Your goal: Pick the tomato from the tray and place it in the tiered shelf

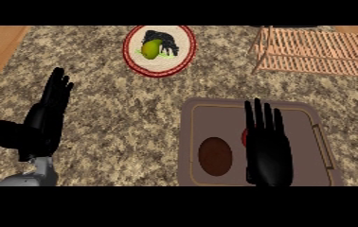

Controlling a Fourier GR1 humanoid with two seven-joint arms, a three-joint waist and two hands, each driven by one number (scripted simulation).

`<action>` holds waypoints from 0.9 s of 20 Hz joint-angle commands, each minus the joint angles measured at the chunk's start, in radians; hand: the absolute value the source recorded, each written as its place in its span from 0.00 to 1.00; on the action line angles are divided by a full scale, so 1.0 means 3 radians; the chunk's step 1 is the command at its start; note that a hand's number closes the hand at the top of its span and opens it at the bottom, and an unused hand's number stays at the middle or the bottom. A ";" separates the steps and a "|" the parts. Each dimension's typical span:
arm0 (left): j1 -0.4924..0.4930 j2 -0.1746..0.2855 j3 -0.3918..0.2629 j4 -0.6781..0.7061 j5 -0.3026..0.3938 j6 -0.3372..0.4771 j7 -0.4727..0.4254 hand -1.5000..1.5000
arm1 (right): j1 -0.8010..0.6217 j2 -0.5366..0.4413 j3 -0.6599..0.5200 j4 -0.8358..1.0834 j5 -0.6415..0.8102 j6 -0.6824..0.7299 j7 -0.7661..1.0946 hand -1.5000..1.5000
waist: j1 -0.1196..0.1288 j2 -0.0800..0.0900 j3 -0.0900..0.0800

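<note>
Though half-hidden, probably tomato (244, 137) behind hand (268, 150)

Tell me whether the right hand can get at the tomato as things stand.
Probably yes: the right hand is open over the tray, the tomato peeks out at its edge, nothing visible lies between.

Your left hand (43, 119) is matte black all over, with long slim fingers (56, 86) and a broader palm. Its wrist joins a pale grey forearm (38, 175) with a smooth, rounded casing (only a short piece shows). Your right hand (268, 150) is the same black, its fingers (260, 115) slender and round-tipped.
</note>
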 commanded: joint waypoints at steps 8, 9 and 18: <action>0.0016 -0.0121 -0.0011 -0.0123 -0.0128 0.0019 0.0072 0.50 | -0.0247 -0.0021 -0.0257 0.0674 0.0027 -0.0079 -0.0423 1.00 | 0.0019 0.0011 0.0007; -0.0070 -0.0054 0.0070 -0.0040 -0.0089 -0.0018 0.0129 0.50 | -0.0062 -0.0053 -0.0014 0.0503 0.0232 -0.0082 -0.0320 1.00 | 0.0004 0.0008 0.0006; -0.0034 -0.0109 0.0002 -0.0014 -0.0123 -0.0055 0.0036 0.50 | 0.0023 -0.0304 -0.1228 0.0618 -0.1322 0.0313 -0.1134 1.00 | -0.0011 0.0020 0.0010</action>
